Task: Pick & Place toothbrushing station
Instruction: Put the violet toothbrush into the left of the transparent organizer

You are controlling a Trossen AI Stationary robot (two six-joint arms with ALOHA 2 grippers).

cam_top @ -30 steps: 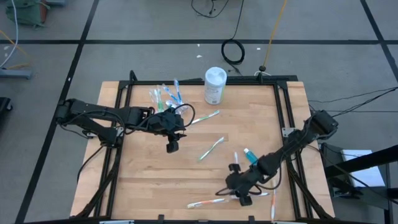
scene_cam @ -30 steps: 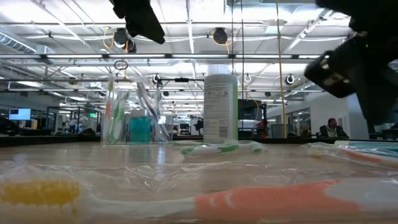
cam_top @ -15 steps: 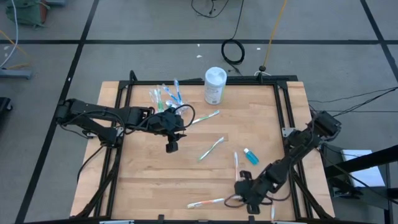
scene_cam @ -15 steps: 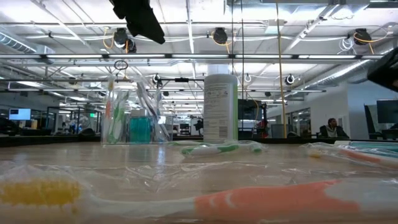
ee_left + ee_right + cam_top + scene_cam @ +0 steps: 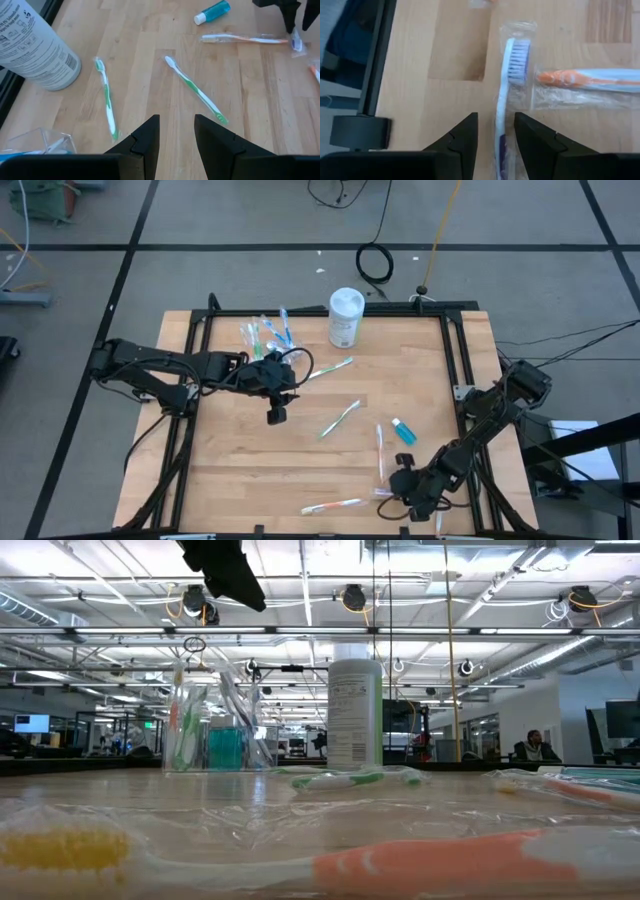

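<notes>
Since a second ago the right gripper (image 5: 420, 505) has slid from the lower middle of the high view toward the lower right, and now sits near the table's (image 5: 250, 460) bottom edge; the left arm has not moved. In the right wrist view its fingers (image 5: 462, 142) are apart, with a wrapped blue-bristled brush (image 5: 512, 85) lying in line with the gap between them and an orange-handled brush (image 5: 585, 80) crosswise just beside its head.

The left gripper (image 5: 277, 415) hangs left of centre in the high view, fingers (image 5: 145, 140) apart with nothing between them. Ahead of it in the left wrist view lie two green brushes (image 5: 195, 92) well apart on the wood, with the canister (image 5: 35, 50) at the upper left of that frame.

The cup (image 5: 265, 335) stands in the upper left part of the table, holding several brushes and a teal tube, left of the white canister. A loose teal tube (image 5: 403, 430) lies right of centre, with an orange-and-white brush (image 5: 380, 450) just beside it. Another orange brush (image 5: 330, 505) lies at the bottom middle. In the low view, the cup (image 5: 215, 730) shows left of the canister.
</notes>
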